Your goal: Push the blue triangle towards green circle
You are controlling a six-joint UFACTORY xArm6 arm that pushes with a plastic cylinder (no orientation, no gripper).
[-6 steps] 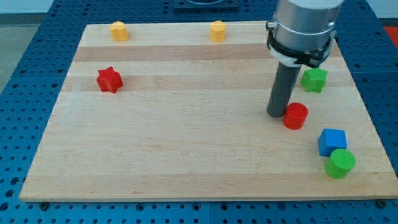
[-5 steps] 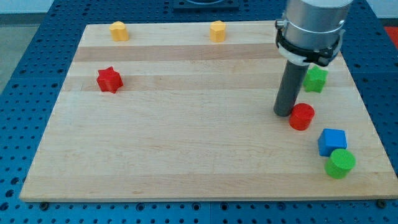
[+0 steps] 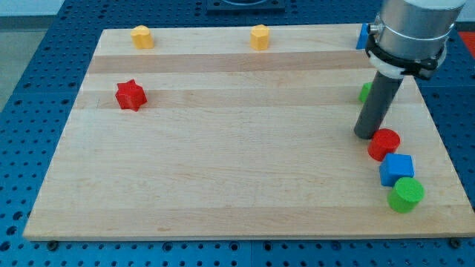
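My tip (image 3: 366,136) rests on the board at the view's right, touching the left side of the red cylinder (image 3: 384,144). The red cylinder sits just above the blue cube (image 3: 396,169), and the green circle (image 3: 406,194) lies right below the cube, near the board's bottom right. A blue block (image 3: 361,36), probably the blue triangle, shows only as a sliver at the top right, mostly hidden behind the arm. A green star (image 3: 365,92) is largely hidden behind the rod.
Two yellow blocks sit along the top edge, one (image 3: 142,35) at the left and one (image 3: 259,35) near the middle. A red star (image 3: 130,95) lies at the left. The board's right edge (image 3: 438,133) is close to the tip.
My tip has moved to the right and slightly down, pushing the red cylinder right and down until it is near the blue cube. The arm now uncovers the blue block and hides the green star.
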